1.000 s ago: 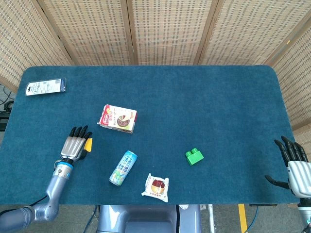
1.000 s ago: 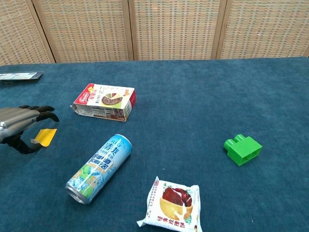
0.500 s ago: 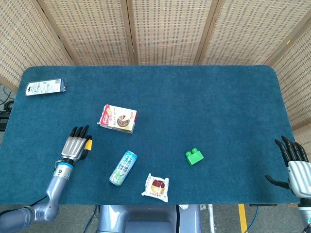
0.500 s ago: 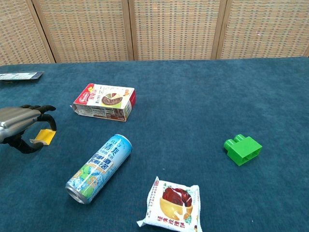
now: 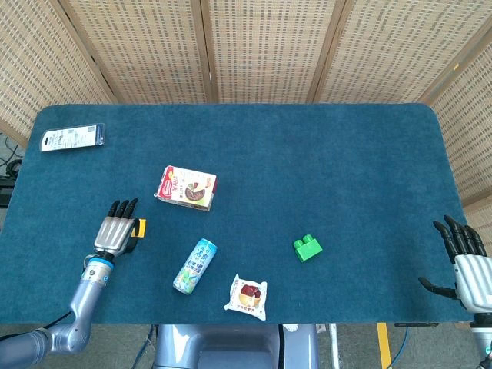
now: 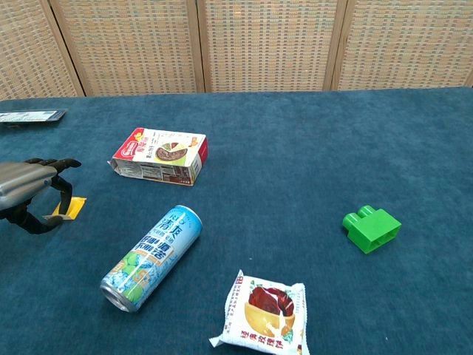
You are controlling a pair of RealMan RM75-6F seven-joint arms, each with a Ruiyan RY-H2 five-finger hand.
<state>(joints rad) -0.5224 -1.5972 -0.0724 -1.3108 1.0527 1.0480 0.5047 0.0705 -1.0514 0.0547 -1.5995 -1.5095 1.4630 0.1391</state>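
Low over the cloth, left hand (image 6: 29, 194) palm down, fingers curled around yellow piece (image 6: 65, 208), right hand (image 5: 466, 259) spread wide.

Table cover (image 5: 323, 161) matt blue felt-like cloth; can (image 6: 151, 247) glossy metal; snack packet (image 6: 264, 312) shiny plastic; block (image 6: 371, 227) smooth plastic.

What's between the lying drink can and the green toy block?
Only bare blue cloth, in both views; the drink can and green toy block lie apart, snack packet nearer the camera.
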